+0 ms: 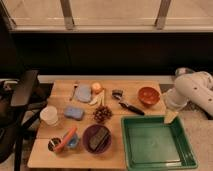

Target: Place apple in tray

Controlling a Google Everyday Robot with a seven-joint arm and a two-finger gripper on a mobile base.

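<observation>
The apple (96,87), small, round and orange-yellow, sits on the wooden table (60,152) near its far edge, left of centre. The green rectangular tray (152,142) lies at the table's front right and holds nothing. My white arm (195,92) comes in from the right. My gripper (171,116) hangs just above the tray's far right corner, well to the right of the apple. It holds nothing that I can see.
A red-orange bowl (149,95) stands behind the tray. A purple bowl (97,138), a carrot (66,139), a white cup (49,115), a blue sponge (74,112), a bunch of dark red grapes and a black-handled tool (129,106) crowd the table. A black chair (20,100) stands at the left.
</observation>
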